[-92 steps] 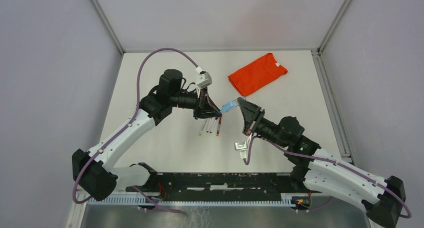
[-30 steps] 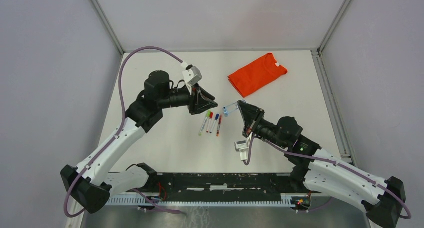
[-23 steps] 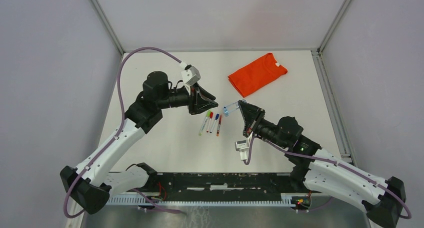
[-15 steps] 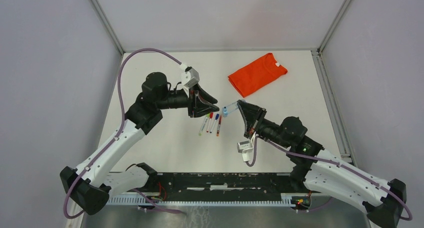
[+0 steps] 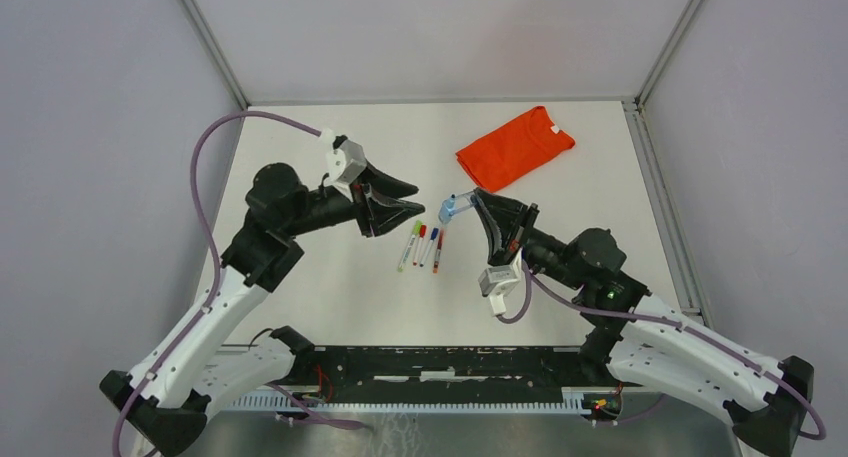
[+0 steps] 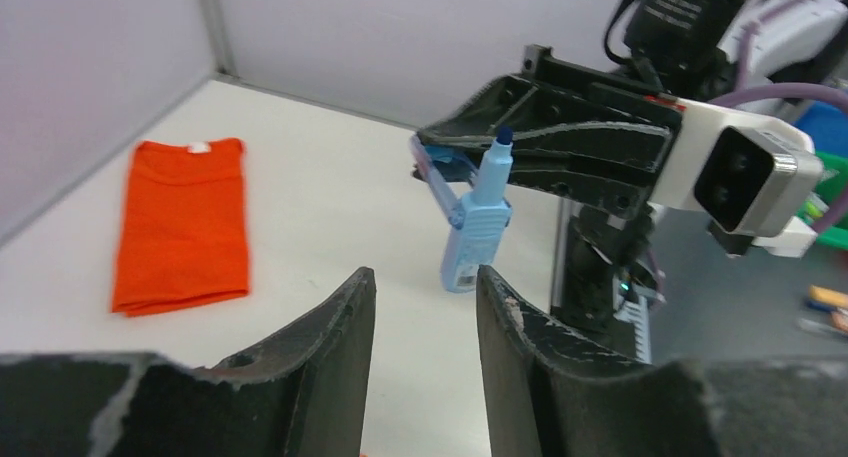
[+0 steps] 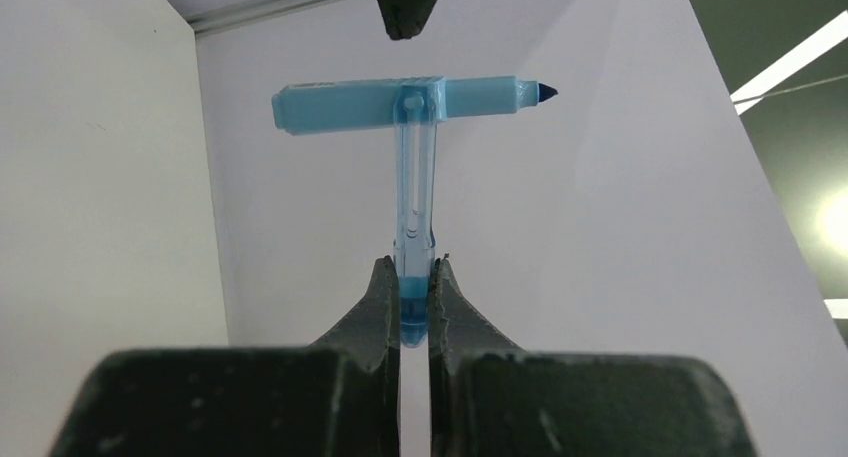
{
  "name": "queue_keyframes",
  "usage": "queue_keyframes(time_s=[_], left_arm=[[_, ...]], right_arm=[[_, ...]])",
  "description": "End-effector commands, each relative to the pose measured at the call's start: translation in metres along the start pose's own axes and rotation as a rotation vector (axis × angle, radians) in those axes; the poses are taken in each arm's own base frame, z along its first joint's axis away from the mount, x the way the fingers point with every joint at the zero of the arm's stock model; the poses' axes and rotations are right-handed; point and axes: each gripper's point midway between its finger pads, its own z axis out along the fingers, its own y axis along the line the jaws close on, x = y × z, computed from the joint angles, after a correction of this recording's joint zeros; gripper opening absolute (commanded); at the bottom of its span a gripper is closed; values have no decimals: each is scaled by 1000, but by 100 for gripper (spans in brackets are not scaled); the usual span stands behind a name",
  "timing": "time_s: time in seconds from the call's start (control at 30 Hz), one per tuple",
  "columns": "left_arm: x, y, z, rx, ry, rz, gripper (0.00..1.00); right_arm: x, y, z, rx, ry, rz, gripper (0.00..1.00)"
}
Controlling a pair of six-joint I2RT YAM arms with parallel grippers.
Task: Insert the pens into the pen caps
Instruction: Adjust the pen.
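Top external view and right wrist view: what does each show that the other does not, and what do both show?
Only the top external view shows the four slim white pens with coloured ends in a row and the folded orange shirt. Only the right wrist view shows the ceiling lights. Both show the right gripper shut on a translucent blue plastic stem and the light blue marker on that stem.

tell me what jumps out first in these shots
The right gripper is shut on a translucent blue piece that carries a light-blue marker crosswise, held above the middle of the table. Facing it, the left gripper hangs open and empty. A row of four pens lies on the table between the arms, and a folded orange shirt sits far right.
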Motion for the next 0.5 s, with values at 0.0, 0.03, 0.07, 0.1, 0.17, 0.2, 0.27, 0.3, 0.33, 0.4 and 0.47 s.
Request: queue_keyframes(time_s=[0.0, 0.03, 0.07, 0.1, 0.17, 0.2, 0.27, 0.3, 0.33, 0.4, 0.47], left_arm=[[-48, 27, -21, -258, -191, 60, 49], [-52, 31, -26, -296, -216, 65, 51], [-56, 35, -30, -333, -236, 68, 51], [-58, 39, -32, -363, -250, 64, 52], [-59, 46, -35, -404, -268, 50, 53], [-58, 49, -34, -414, -268, 42, 53], [-54, 55, -31, -426, -264, 18, 54], [-52, 57, -29, -428, -260, 7, 54], [-49, 59, -27, -429, -252, 0, 55], [-45, 57, -23, -404, -241, 4, 55], [-43, 53, -20, -369, -233, 16, 55]], right_arm=[[7, -35, 1, 102, 52, 155, 0], [9, -36, 2, 100, 67, 173, 0], [13, -39, 2, 103, 85, 183, 0], [15, -40, 3, 99, 102, 191, 0], [21, -44, 3, 101, 138, 206, 1], [24, -46, 4, 108, 158, 221, 1], [31, -49, 4, 118, 198, 254, 2], [34, -50, 5, 121, 216, 266, 2], [35, -50, 5, 121, 223, 281, 2], [37, -51, 6, 126, 235, 309, 3], [37, -51, 6, 122, 239, 319, 4]])
